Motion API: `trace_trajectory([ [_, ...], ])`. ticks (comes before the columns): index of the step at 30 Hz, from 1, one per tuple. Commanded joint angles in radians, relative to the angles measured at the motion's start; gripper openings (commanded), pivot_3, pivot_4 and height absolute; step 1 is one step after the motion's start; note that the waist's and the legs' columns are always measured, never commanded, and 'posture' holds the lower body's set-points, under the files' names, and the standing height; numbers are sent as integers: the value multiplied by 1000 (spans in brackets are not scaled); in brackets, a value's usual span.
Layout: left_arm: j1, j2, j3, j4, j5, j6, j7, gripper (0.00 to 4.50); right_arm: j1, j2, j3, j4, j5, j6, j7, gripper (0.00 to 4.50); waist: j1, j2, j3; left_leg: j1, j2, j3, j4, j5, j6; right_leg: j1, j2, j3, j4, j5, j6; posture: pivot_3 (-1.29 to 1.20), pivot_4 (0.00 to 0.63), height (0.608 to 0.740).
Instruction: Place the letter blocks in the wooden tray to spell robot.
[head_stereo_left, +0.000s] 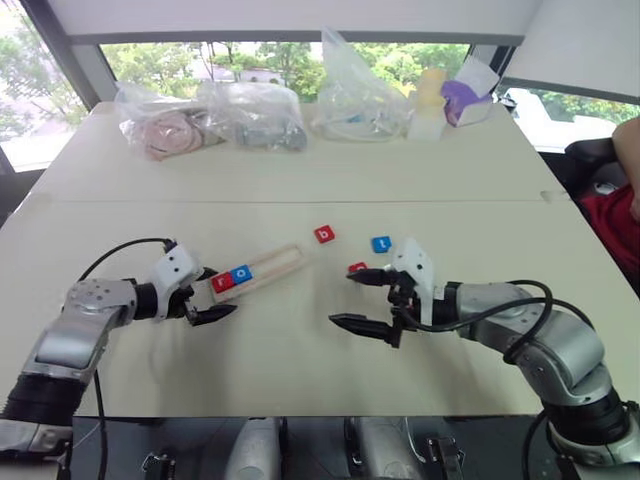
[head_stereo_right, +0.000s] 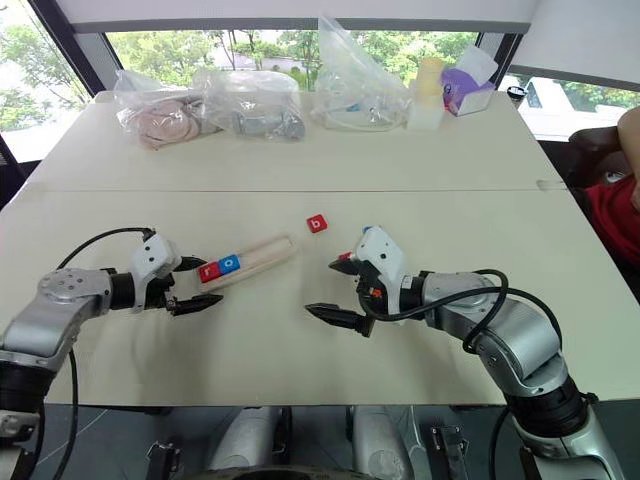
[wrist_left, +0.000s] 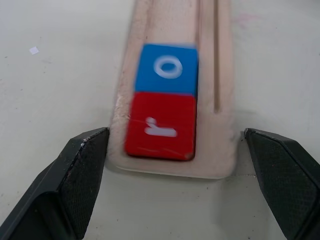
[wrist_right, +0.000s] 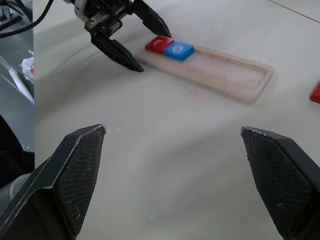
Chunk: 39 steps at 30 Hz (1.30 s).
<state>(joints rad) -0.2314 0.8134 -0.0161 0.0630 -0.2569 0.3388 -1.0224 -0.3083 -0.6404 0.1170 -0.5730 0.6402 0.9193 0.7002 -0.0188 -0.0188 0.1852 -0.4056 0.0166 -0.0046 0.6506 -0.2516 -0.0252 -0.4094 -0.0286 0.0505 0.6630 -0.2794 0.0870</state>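
The wooden tray lies slanted on the table's left half. Its near end holds a red r block and, beside it, a blue o block. My left gripper is open, with one finger on each side of that tray end, right in front of the red r block. A red b block and a blue t block lie loose mid-table. Another red block peeks out behind my right gripper, which is open and empty, hovering right of the tray.
Several clear plastic bags and a purple and yellow bundle line the table's far side. A person's arm and red clothing show at the right edge. A seam crosses the table behind the blocks.
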Motion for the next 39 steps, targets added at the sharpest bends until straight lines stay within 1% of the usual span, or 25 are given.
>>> trace_trajectory([
  [1,4,3,2,47,33,-10,16,4500,-11,5,-15,-11,4,-20,0,4474,0,0,0,0,0,0,0,0,0,0,0,0,0,0,0,0,150,735],
  [8,8,14,-18,34,29,-4,-21,4500,-3,3,-16,-12,1,-23,-8,4474,-1,0,0,0,0,0,0,0,0,0,-1,0,0,0,0,0,150,735],
  [10,11,13,-25,45,39,-17,-29,3964,-2,3,-17,-8,-3,-25,-11,4500,-1,0,0,0,0,0,0,0,0,0,-1,0,0,0,0,0,150,735],
  [12,12,12,-31,56,51,-31,-31,3269,0,2,-18,-5,-6,-27,-12,4500,-1,0,0,0,0,0,0,0,0,0,-1,0,0,0,0,0,150,735],
  [13,10,10,-30,60,54,-35,-27,3130,1,1,-18,-4,-8,-27,-13,4500,-1,0,0,0,0,0,0,0,0,0,-1,0,0,0,0,0,150,735],
  [19,-41,-8,-17,88,43,-91,-35,3131,4,-1,-38,10,-10,-29,-17,4500,2,0,-1,0,0,0,0,0,0,0,-1,0,0,0,0,0,150,735],
  [21,-80,7,-25,94,43,-133,-83,3131,1,0,-54,28,-12,-34,-21,4500,4,0,-1,0,0,0,1,0,0,0,-1,0,0,0,0,0,150,735],
  [23,-153,20,-51,99,39,-166,-168,3131,-2,5,-72,53,-27,-53,-34,4500,6,0,0,-1,0,0,1,0,0,0,0,0,0,0,0,0,150,735],
  [25,-208,23,-84,133,62,-209,-219,3131,-7,18,-88,77,-49,-76,-60,4500,8,-1,0,-2,0,0,1,0,0,-1,0,-1,0,0,0,0,150,735],
  [29,-295,-4,-144,232,83,-281,-324,3131,-8,38,-115,108,-75,-108,-95,4500,2,-1,0,-2,-1,0,1,0,0,-1,0,-1,0,0,0,0,150,735],
  [34,-356,-30,-185,314,106,-349,-402,3131,13,47,-135,90,-71,-105,-118,4500,0,-1,0,-3,-1,0,0,0,0,-3,2,-1,0,0,0,0,150,735],
  [39,-375,-43,-197,377,133,-395,-418,3131,26,61,-150,77,-70,-100,-155,4500,0,-1,0,-3,-1,0,0,0,0,-3,2,-1,1,0,0,0,150,735],
])
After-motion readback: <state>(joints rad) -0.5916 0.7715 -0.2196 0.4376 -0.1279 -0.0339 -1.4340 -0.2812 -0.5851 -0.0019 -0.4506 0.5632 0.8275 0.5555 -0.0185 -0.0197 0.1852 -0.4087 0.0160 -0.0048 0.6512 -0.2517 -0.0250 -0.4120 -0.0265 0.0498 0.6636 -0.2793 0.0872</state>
